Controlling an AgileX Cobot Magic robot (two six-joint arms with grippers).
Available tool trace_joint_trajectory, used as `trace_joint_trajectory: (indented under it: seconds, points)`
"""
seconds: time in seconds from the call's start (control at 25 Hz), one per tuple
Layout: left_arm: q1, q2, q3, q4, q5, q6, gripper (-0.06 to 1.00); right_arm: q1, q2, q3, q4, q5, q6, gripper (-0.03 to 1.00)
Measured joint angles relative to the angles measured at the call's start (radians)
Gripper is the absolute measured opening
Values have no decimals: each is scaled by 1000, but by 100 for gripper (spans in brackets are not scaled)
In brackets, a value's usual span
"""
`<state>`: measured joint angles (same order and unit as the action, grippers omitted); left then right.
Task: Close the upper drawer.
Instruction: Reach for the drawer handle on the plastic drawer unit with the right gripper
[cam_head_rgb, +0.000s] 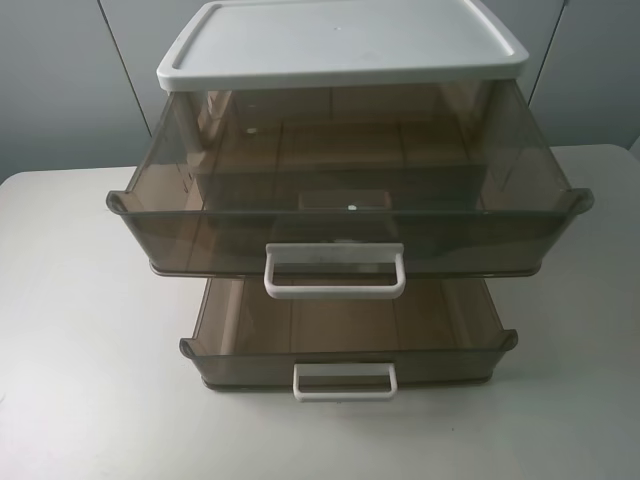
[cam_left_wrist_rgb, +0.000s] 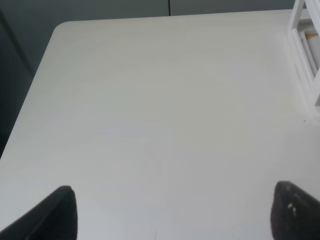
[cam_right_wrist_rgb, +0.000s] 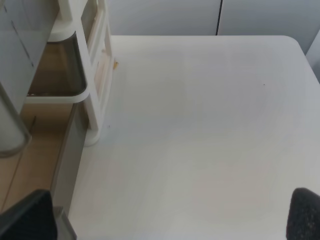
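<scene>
The upper drawer (cam_head_rgb: 340, 215) is smoky-brown and translucent, with a wide white loop handle (cam_head_rgb: 334, 270). It stands pulled far out from under the white cabinet top (cam_head_rgb: 340, 40). Its grey side edge shows in the right wrist view (cam_right_wrist_rgb: 12, 85). Neither gripper shows in the exterior high view. In the left wrist view my left gripper (cam_left_wrist_rgb: 170, 215) is open and empty over bare table, with the cabinet frame (cam_left_wrist_rgb: 306, 55) off to one side. My right gripper (cam_right_wrist_rgb: 165, 217) is open and empty, beside the cabinet's right side.
A shallower brown drawer (cam_head_rgb: 345, 345) with a small white handle (cam_head_rgb: 344, 381) is also pulled out below, reaching less far forward. Another shallow drawer (cam_right_wrist_rgb: 60, 70) shows in the right wrist view. The cabinet stands on a white table (cam_head_rgb: 80, 380) with rounded corners.
</scene>
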<state>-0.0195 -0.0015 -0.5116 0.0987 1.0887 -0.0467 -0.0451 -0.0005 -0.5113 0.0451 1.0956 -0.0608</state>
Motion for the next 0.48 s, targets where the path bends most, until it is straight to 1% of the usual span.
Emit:
trace_joint_trajectory:
  seconds: [0.48]
  points:
    - [0,0,0,0,0,0,74,0,0,0,0,0,0,70]
